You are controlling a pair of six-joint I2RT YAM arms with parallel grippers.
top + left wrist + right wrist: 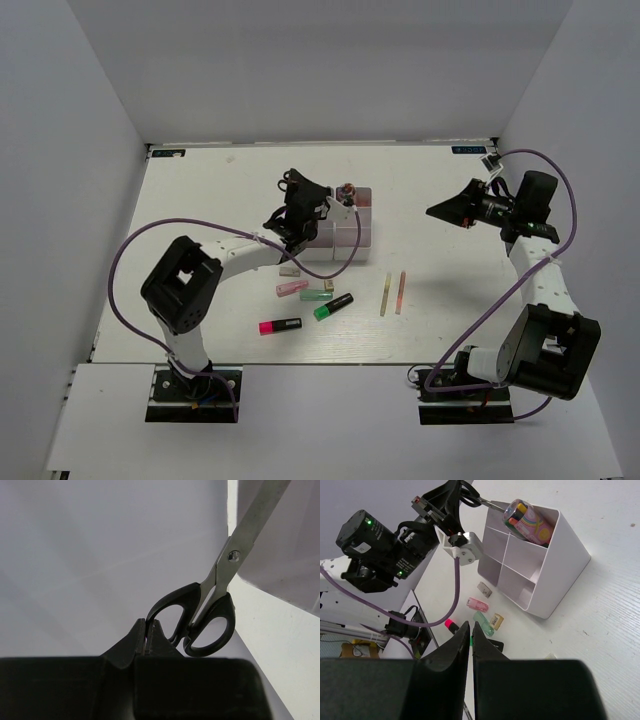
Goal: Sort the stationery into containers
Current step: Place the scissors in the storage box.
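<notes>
My left gripper (303, 207) is shut on the black-handled scissors (210, 612), pinching one handle ring at the fingertips (148, 626). The blades point at the far-left bin of the white containers (348, 230), as the right wrist view shows with the scissors (474, 498) at the containers' rim (540, 560). A fat pink tube (529, 519) lies in a far bin. My right gripper (440, 211) is shut and empty, held in the air right of the containers. On the table lie a pink highlighter (279, 326), a green highlighter (333, 306), pastel markers (292, 288), tiny erasers (290, 271) and two thin sticks (393, 293).
The left arm (235, 258) curves over the table left of the loose items, its purple cable (335, 268) looping in front of the containers. White walls close the table at the back and sides. The right arm's base (435, 385) stands at the near right.
</notes>
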